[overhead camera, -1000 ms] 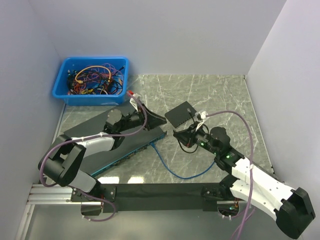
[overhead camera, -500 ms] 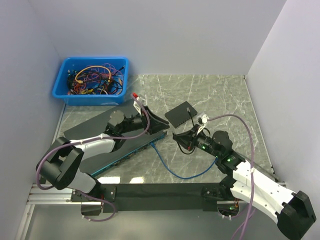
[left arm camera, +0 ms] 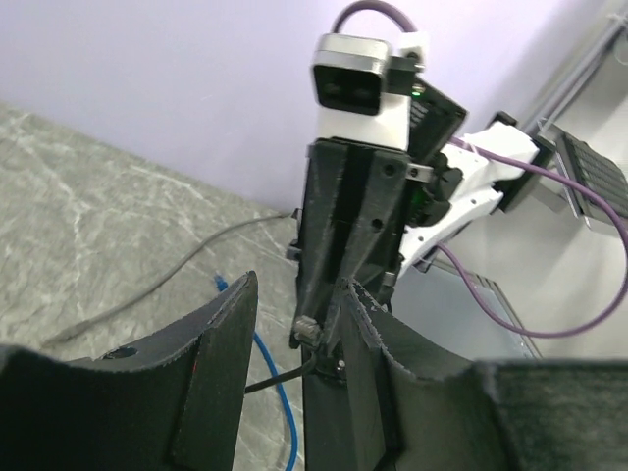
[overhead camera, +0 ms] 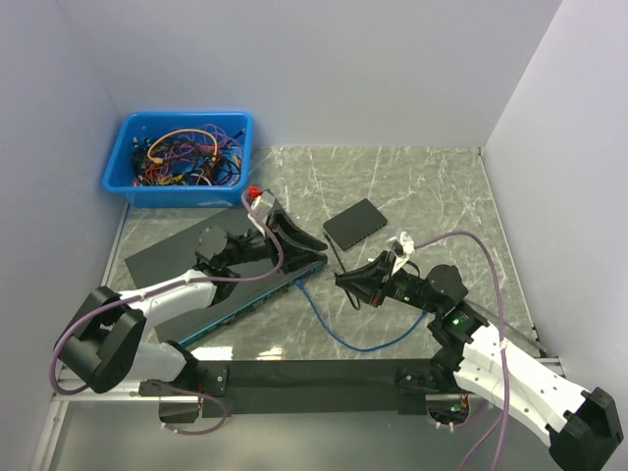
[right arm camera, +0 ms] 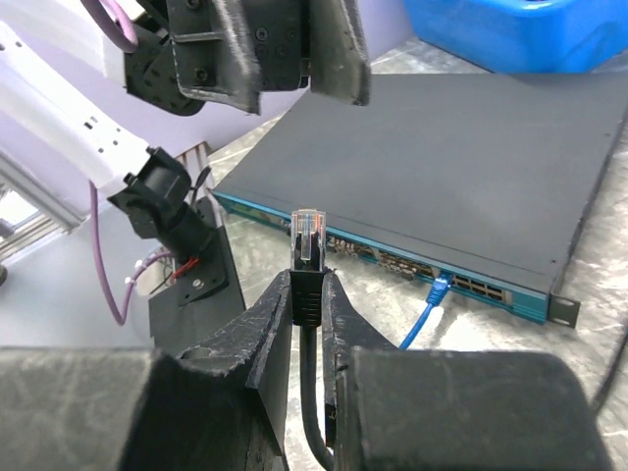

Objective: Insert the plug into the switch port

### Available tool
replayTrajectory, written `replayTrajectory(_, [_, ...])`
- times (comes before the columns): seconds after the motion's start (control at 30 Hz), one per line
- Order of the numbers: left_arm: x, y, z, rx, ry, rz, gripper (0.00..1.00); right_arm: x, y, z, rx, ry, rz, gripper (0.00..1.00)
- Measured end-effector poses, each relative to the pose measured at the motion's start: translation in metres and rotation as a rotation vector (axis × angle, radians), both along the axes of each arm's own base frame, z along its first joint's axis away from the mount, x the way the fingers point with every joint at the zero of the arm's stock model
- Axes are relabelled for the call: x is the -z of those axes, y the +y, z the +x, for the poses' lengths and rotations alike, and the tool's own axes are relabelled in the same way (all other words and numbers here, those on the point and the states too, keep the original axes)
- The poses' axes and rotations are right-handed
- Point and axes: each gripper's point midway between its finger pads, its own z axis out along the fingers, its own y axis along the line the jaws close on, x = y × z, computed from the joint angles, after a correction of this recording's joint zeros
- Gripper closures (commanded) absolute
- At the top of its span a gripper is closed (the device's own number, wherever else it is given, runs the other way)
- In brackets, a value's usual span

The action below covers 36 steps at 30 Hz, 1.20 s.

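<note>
- Black-cabled plug (right arm camera: 308, 235), pinched in the right gripper (right arm camera: 306, 294), had risen, still well above the switch (right arm camera: 442, 167); insertion was not yet near.
- Left gripper (left arm camera: 296, 291) hung over the switch, half-open, empty.

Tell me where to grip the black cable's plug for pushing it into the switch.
Grip the black boot behind the clear tip, pinching its sides from the cable end, as the right gripper does now. That leaves the clear tip sticking out free, aimed toward the ports of the switch.
</note>
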Motion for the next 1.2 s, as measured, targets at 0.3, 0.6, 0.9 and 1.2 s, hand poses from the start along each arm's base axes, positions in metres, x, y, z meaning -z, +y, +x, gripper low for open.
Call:
replayTrajectory(0.3, [-0.002,-0.004,-0.026,0.115,-0.058,-0.017,0.54,-0.006,0.004,-0.007,-0.051,0.005,0.020,1.00])
replayTrajectory(0.6, [0.009,-0.015,-0.045,0.178,-0.071,0.030,0.54,-0.038,0.008,-0.016,-0.106,-0.045,0.086,1.00])
replayTrajectory(0.9, [-0.006,-0.011,-0.049,0.147,-0.123,0.008,0.54,-0.041,0.007,-0.021,-0.124,-0.041,0.097,1.00])
replayTrajectory(1.2, [-0.019,-0.006,-0.050,0.114,-0.155,-0.016,0.56,-0.045,0.004,-0.024,-0.123,-0.056,0.106,1.00])
